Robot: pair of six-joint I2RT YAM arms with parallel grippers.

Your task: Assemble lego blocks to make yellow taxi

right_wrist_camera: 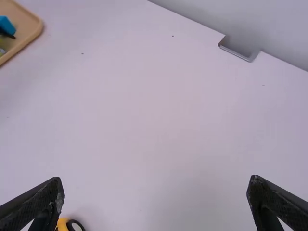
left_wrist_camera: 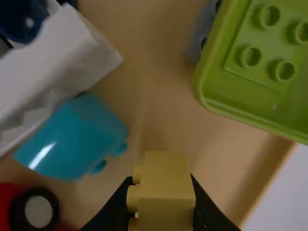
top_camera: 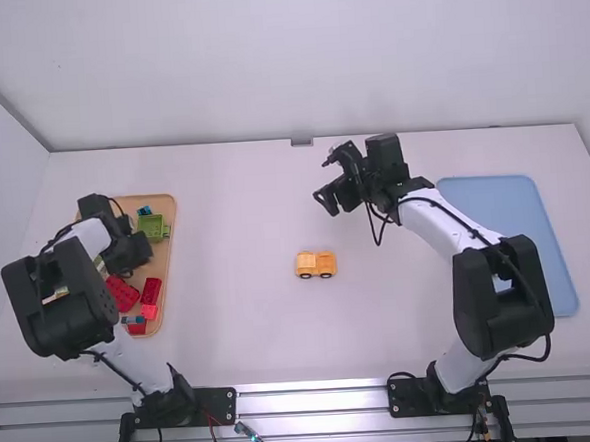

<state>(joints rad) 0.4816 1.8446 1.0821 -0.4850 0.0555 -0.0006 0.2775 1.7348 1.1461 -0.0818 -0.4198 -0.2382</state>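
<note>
Nearest the left wrist camera is a yellow block [left_wrist_camera: 168,195], clamped between the fingers of our left pincer [left_wrist_camera: 160,185] over the tan tray [top_camera: 173,223]; a green piece [left_wrist_camera: 260,72] and a teal block [left_wrist_camera: 72,139] lie close by in it; our part-built taxi [top_camera: 316,265] stands on its wheels on the counter [top_camera: 234,205], well apart from the tray; our right pincer [right_wrist_camera: 155,180] is empty, its fingers wide apart. We judge this the fetching of the next block; its studs face sideways towards one finger, so the grip may bear on knobs rather than a flat wall, and it could twist or slip; a low exit could snag the green piece's rim; later, pressing studs-sideways would not seat it, and an unsteadied wheeled base could roll from under our push.
</note>
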